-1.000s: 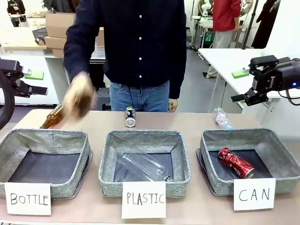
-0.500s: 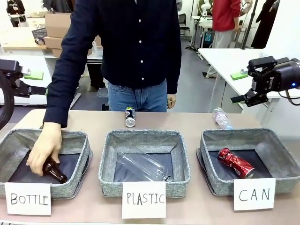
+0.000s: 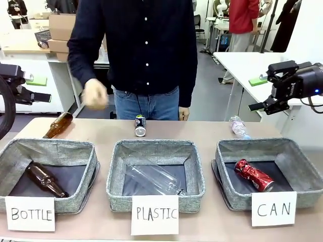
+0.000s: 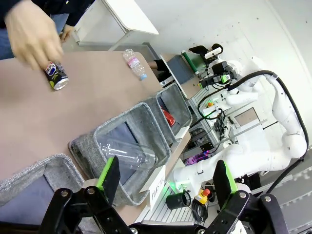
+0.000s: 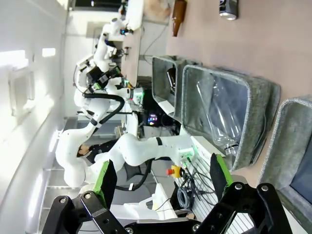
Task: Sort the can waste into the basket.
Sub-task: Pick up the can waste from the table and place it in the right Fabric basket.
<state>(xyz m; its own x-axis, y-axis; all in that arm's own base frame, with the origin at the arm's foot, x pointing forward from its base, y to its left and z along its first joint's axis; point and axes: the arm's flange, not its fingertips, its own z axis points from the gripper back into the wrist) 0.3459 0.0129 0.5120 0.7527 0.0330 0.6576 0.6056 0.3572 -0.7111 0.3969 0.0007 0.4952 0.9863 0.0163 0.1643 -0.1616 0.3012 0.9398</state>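
A black can (image 3: 140,125) with white and green print lies on the table beyond the middle basket; it also lies under the person's hand (image 4: 31,29) as the black can (image 4: 56,77) and at the top edge as the black can (image 5: 228,9). A dented red can (image 3: 254,175) lies inside the grey CAN basket (image 3: 303,164), also seen as the red can (image 4: 167,116) in that basket (image 4: 181,100). My left gripper (image 3: 40,88) hangs open off the table's left end, fingers (image 4: 109,175) spread and empty. My right gripper (image 3: 257,92) hangs open above the far right, empty too (image 5: 162,175).
The BOTTLE basket (image 3: 75,146) holds a brown bottle (image 3: 45,179); another brown bottle (image 3: 58,125) lies behind it. The PLASTIC basket (image 3: 197,171) holds a clear bottle (image 3: 154,177). A small plastic bottle (image 3: 238,127) lies behind the CAN basket. The person's hand (image 3: 95,94) hovers above the table's far edge.
The person's hand put a brown bottle down into the BOTTLE basket, let go and drew back up. Neither arm moved; the cans stayed put.
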